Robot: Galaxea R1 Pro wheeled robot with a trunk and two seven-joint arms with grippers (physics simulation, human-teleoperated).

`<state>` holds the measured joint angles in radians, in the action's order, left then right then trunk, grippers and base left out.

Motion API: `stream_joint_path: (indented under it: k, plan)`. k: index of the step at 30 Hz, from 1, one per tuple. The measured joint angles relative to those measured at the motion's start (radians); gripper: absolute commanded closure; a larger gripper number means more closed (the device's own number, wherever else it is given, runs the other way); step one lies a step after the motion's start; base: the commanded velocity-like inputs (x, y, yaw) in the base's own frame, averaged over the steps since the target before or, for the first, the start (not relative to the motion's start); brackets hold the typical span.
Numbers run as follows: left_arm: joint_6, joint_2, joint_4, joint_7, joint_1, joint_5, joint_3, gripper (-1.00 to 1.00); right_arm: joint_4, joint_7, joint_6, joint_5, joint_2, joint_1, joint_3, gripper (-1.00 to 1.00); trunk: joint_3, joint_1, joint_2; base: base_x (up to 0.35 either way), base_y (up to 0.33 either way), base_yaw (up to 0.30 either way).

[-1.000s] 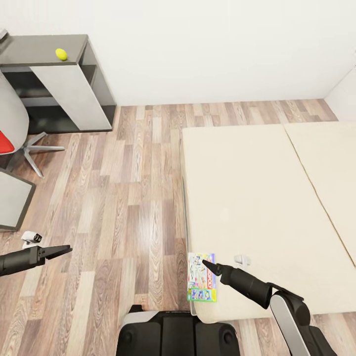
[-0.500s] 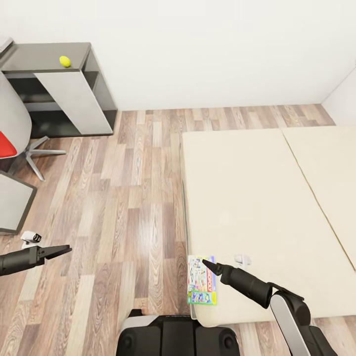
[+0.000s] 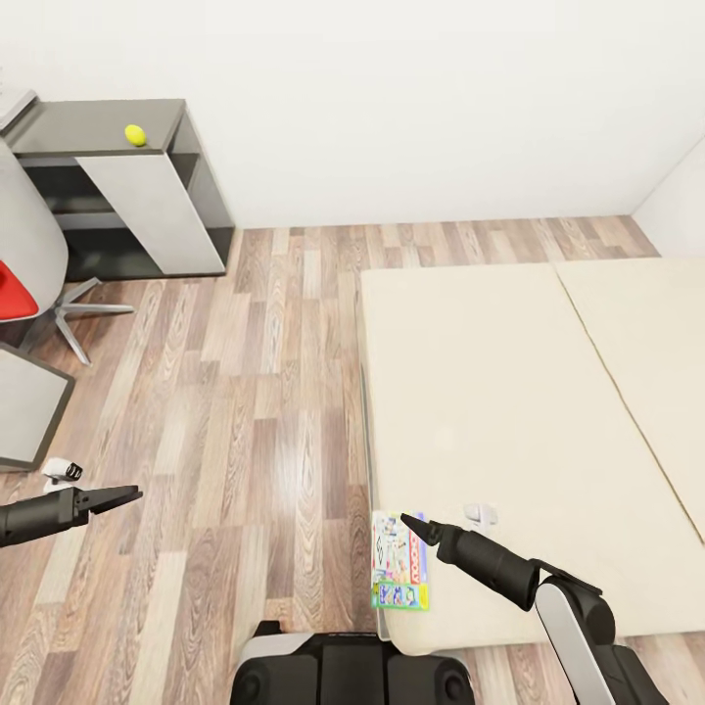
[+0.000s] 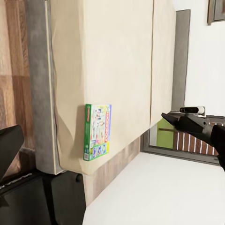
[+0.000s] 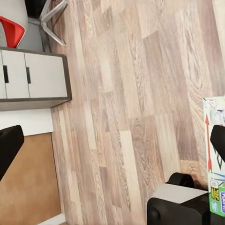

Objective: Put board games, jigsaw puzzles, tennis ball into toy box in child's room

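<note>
One board game (image 3: 399, 560), a flat box with a busy cover and green edges, lies on the near corner of the bed (image 3: 509, 392). It also appears in the left wrist view (image 4: 97, 131) and at the edge of the right wrist view (image 5: 214, 154). My right gripper (image 3: 406, 522) hovers high above the bed, open and empty. Over the floor to the left, my left gripper (image 3: 132, 493) is open and empty too. Far away, the tennis ball (image 3: 136, 134) rests on the dark grey corner of the table (image 3: 88, 122).
Wood plank floor (image 3: 255, 392) separates the bed from the table. A chair (image 3: 20, 264) with a red seat and a star base stands at the far left, above a grey panel (image 3: 24, 401). White drawers (image 5: 35, 79) appear in the right wrist view. My base (image 3: 343, 671) is at the bed's foot.
The whole picture has drifted slightly down, so the camera has moved. Both arms keep their pose, and the board game stays on the bed corner.
</note>
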<state>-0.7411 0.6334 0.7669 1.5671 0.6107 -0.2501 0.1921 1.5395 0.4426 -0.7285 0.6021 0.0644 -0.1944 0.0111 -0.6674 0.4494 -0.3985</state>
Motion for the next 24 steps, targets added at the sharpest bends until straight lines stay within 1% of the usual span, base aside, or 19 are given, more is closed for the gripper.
stream_joint_path:
  k: [24]
  plan:
    - [0.0,0.004,0.0,0.0,-0.001,0.0,0.002,-1.0,0.002,0.0,0.001,0.0,-0.001,0.0,-0.001,-1.0,0.039,0.0,0.0,0.0,0.0,0.0]
